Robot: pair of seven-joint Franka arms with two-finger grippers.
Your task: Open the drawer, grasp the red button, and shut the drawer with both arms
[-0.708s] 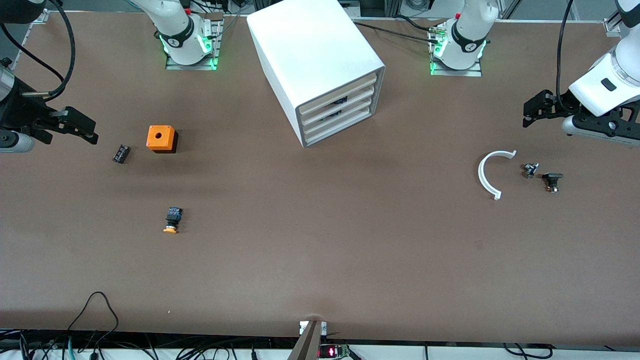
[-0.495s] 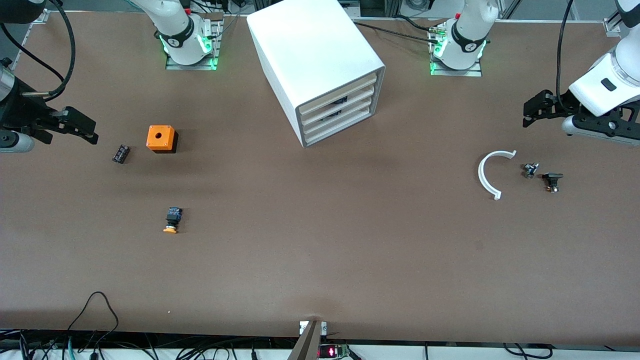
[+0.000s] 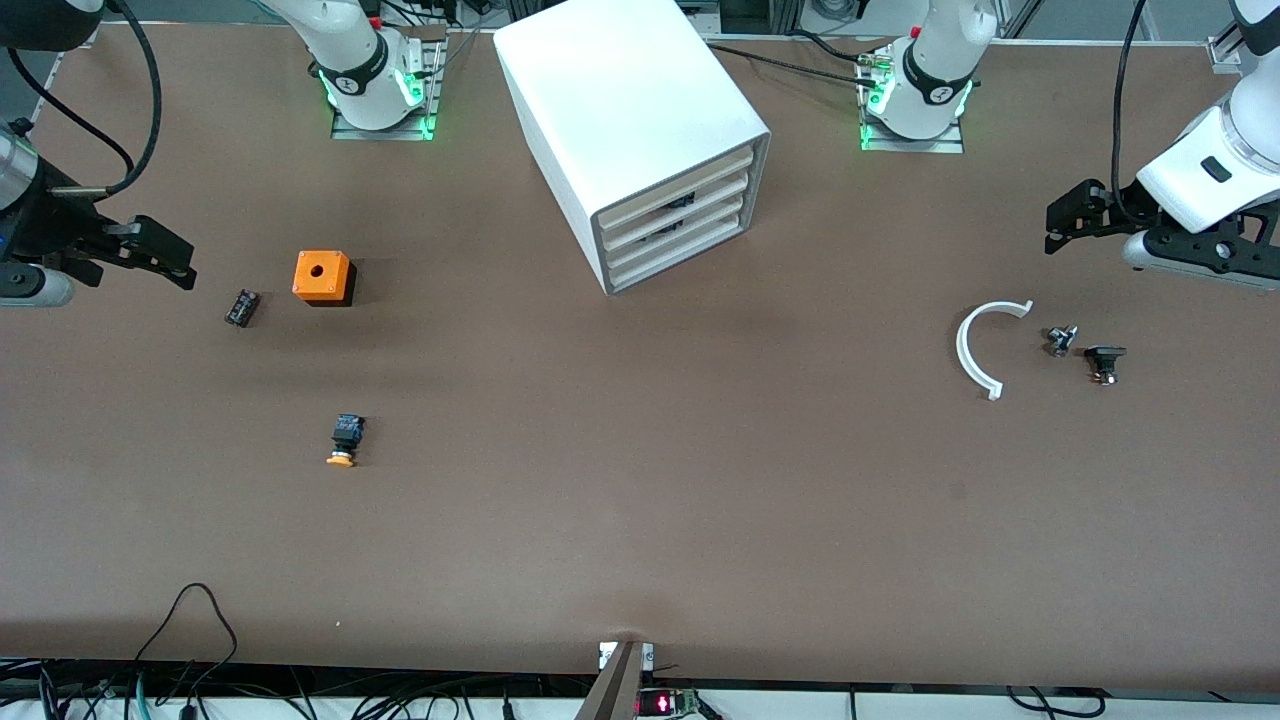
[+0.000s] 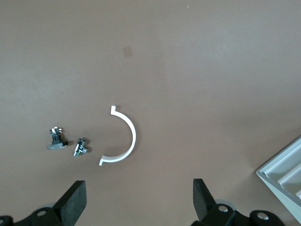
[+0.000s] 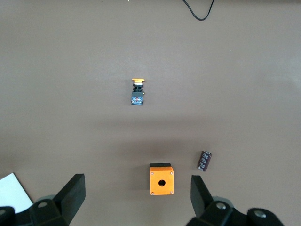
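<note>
Observed change is slight and confined to the arms. The right gripper (image 3: 165, 262), hanging over the right arm's end of the table near the small dark component (image 3: 241, 307), has stayed in place; its cable loop now hangs differently above it. The left gripper (image 3: 1062, 222), over the left arm's end of the table above the white curved piece (image 3: 975, 347), has stayed in place too.
</note>
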